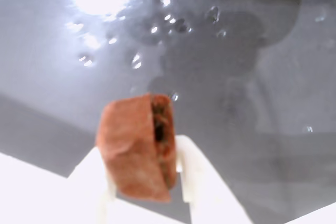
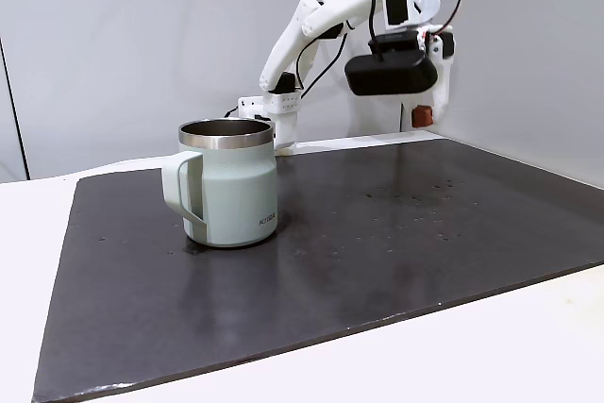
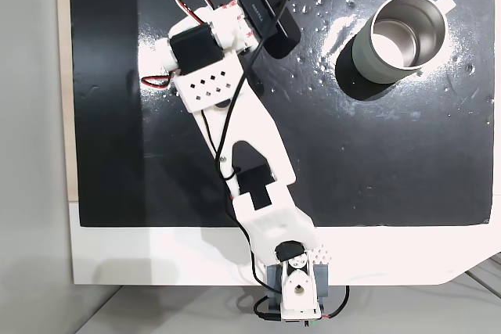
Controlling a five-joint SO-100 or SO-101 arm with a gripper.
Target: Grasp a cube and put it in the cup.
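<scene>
Gripper: in the wrist view the gripper (image 1: 144, 182) has its two white fingers (image 1: 197, 182) clamped on the cube, one on each side of it. In a fixed view from the side the gripper (image 2: 424, 116) hangs high above the mat, pointing down, on the right of the picture.

Cube: the cube (image 1: 137, 145) is reddish-brown and rough, with a dark pitted patch on its right face in the wrist view. It sits between the fingers and clear of the mat. In the side fixed view the cube (image 2: 422, 116) shows as a small reddish spot at the tip of the gripper, too small to make out more.

Cup: the cup (image 2: 229, 183) is pale green with a steel rim, upright on the mat, its handle to the left in the side fixed view. From above, the cup (image 3: 362, 56) stands at the upper right, handle at its top right, and looks empty inside. It is well apart from the gripper.

Arm: the arm (image 3: 235, 127) is white, reaching from its base at the bottom edge up to the upper left in the fixed view from above. A black camera housing (image 3: 267, 12) sits at its far end.

Mat: the mat (image 2: 425, 224) is dark and glossy, lying on a white table (image 2: 528, 346). Small bright specks on it, possibly water drops, sit near the cup.
</scene>
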